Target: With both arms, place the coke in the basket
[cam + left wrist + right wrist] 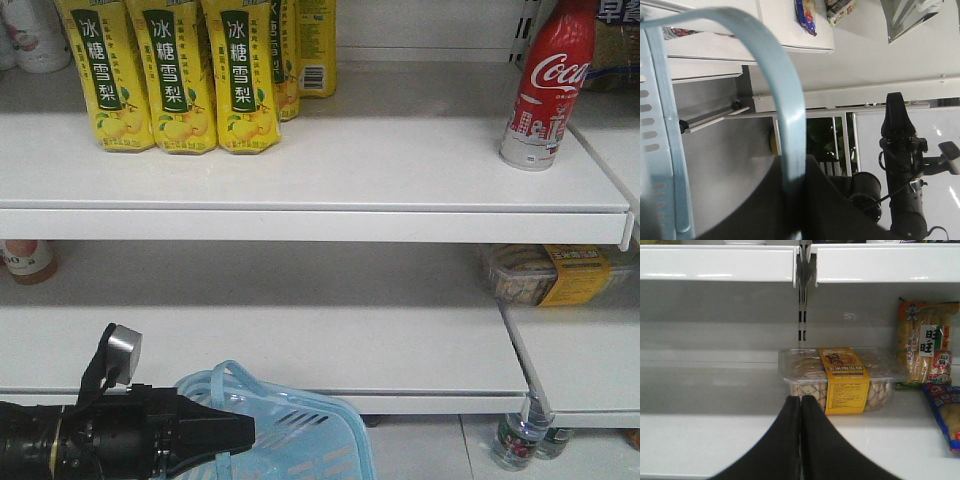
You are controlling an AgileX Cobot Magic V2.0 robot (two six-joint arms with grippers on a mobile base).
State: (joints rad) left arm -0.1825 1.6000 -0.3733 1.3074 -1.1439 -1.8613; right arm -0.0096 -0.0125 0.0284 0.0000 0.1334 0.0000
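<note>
The left gripper (238,432) clasps the basket (322,440) by its handle, lower left; hold it level. The right gripper (800,401), clenched empty, must open and rise to the coke (540,90), upper right.

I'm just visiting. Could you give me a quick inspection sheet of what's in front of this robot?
Surface: white shelves, two tiers.
Job's things: coke upright, upper shelf right; basket low, below shelves.
Clutter: yellow cartons; biscuit box; snack packs.
Claws: left claw shut on basket handle; right claw shut, empty.
Cables: black lead at left wrist.
Surroundings: floor; small bottles under shelf.
</note>
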